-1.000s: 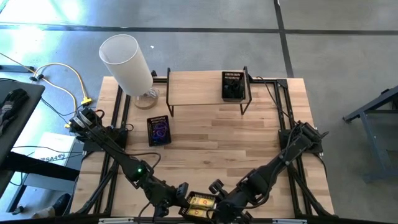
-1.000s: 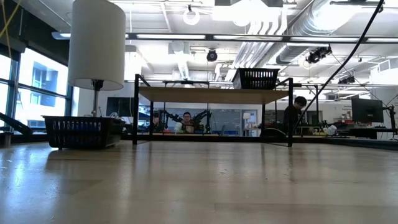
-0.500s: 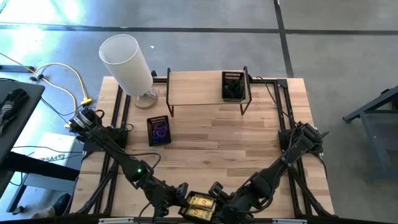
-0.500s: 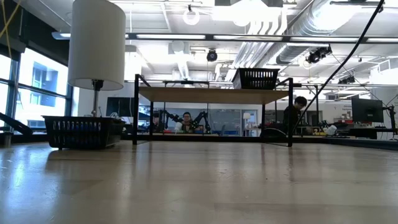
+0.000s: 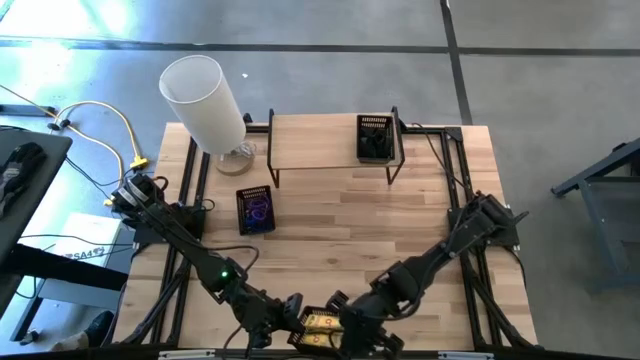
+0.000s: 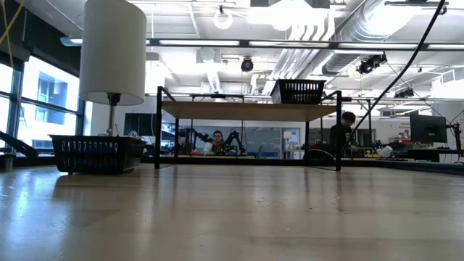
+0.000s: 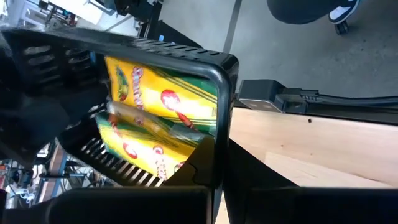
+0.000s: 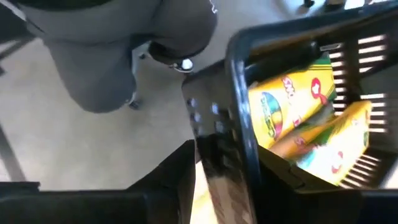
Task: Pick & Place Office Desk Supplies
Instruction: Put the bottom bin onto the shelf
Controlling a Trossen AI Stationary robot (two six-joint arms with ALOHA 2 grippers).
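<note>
Black mesh tray [image 5: 322, 331]: at the table's [image 5: 340, 215] near edge, holding yellow crayon boxes [image 7: 163, 109].
Left gripper [image 5: 287, 318]: fingers closed on the tray's rim.
Right gripper [image 5: 352, 327]: fingers part open at the opposite rim.
Risk: uneven pull tilts the tray, and the boxes slide out.
Room: you have open wood toward the shelf [image 5: 330, 140]; none behind.

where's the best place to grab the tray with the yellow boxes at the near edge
By its rim. The tray is a slotted basket with a thin rounded rim, and the yellow boxes fill the inside, so pinching the wall from above at a corner probably works best. The left gripper is shut at one side; the right gripper sits at the other.
</note>
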